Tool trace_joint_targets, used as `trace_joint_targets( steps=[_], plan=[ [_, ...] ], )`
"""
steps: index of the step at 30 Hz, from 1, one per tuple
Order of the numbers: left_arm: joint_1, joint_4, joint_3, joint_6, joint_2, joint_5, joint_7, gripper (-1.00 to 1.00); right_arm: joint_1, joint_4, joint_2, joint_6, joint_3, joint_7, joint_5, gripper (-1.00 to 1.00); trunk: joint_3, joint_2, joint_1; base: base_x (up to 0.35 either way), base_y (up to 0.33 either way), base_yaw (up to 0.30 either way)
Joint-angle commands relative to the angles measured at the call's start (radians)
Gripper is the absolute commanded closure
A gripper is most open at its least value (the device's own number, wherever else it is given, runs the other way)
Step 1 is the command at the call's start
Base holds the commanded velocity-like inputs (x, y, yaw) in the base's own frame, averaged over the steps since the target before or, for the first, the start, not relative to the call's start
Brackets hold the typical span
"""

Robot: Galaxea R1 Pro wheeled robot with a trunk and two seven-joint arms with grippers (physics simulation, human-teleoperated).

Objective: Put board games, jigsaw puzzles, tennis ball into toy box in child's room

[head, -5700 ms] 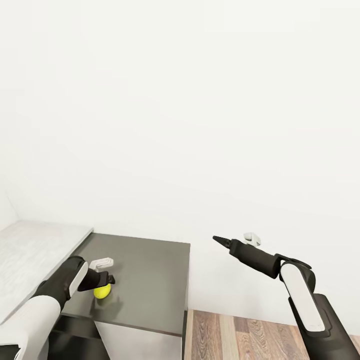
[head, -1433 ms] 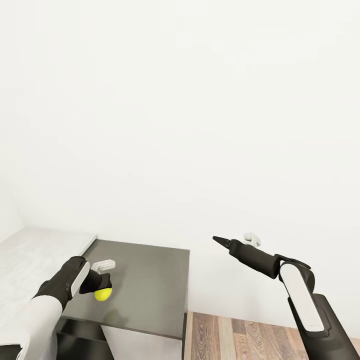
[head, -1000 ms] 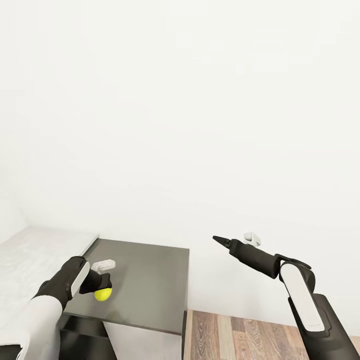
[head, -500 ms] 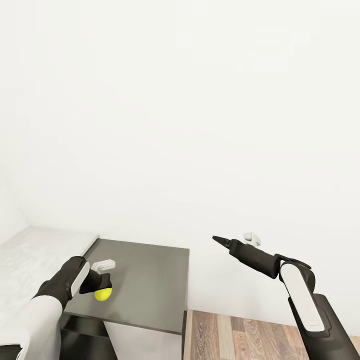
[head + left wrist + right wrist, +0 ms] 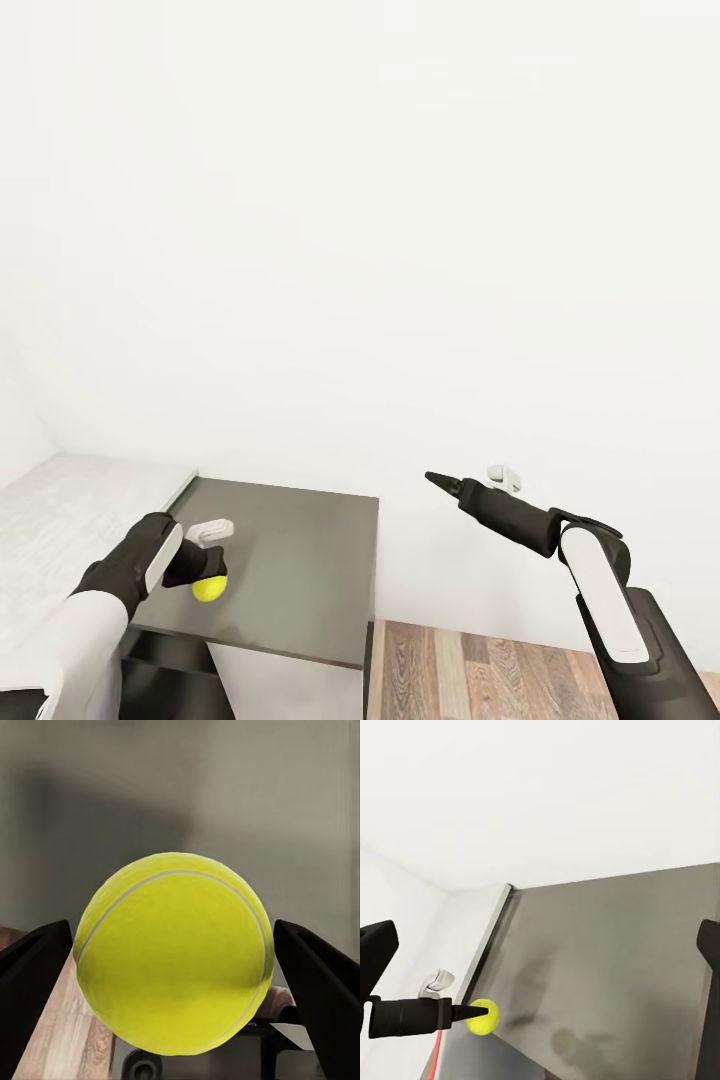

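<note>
1. Since the earliest picture the whole head view has shifted a little, so the camera moved; the left hand (image 5: 200, 577) kept its grip on the tennis ball (image 5: 209, 589), now slightly further to the right in the picture, and the right arm is unchanged.
2. Left hand: it is closed on the tennis ball, with a dark finger at each side of it in the left wrist view (image 5: 174, 954).
3. The ball hangs just above the dark grey tabletop (image 5: 290, 570), whose shadow spot lies to the right of it in the right wrist view (image 5: 482, 1016).
4. Right hand (image 5: 432, 479): it is raised in front of the white wall (image 5: 400, 250), well apart from the tabletop; its fingers (image 5: 375, 952) stand wide apart with nothing between them.
5. A lighter grey tabletop (image 5: 60, 510) joins at the left; wood-plank floor (image 5: 470, 670) shows at the lower right.
</note>
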Motion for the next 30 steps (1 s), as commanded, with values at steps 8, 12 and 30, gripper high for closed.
trace_joint_targets(
  steps=[8, 12, 30],
  plan=[
    [-0.001, -0.009, 0.004, 0.009, 0.002, 0.003, -0.001, 1.0, -0.001, 0.0, 0.0, 0.005, -0.002, 0.01, 0.009, -1.0, -0.002, -0.002, 0.001, 0.0, 0.0, 0.0],
    [-0.001, -0.015, 0.011, 0.03, 0.007, 0.02, -0.001, 1.0, -0.001, 0.0, 0.0, 0.005, -0.002, 0.01, 0.009, -1.0, -0.002, -0.002, 0.001, 0.0, 0.0, 0.0],
    [-0.004, -0.216, 0.035, 0.101, 0.069, 0.118, -0.002, 1.0, -0.001, -0.003, 0.0, 0.014, -0.018, 0.01, 0.01, -1.0, -0.002, -0.002, 0.001, 0.0, 0.0, 0.0]
  ],
)
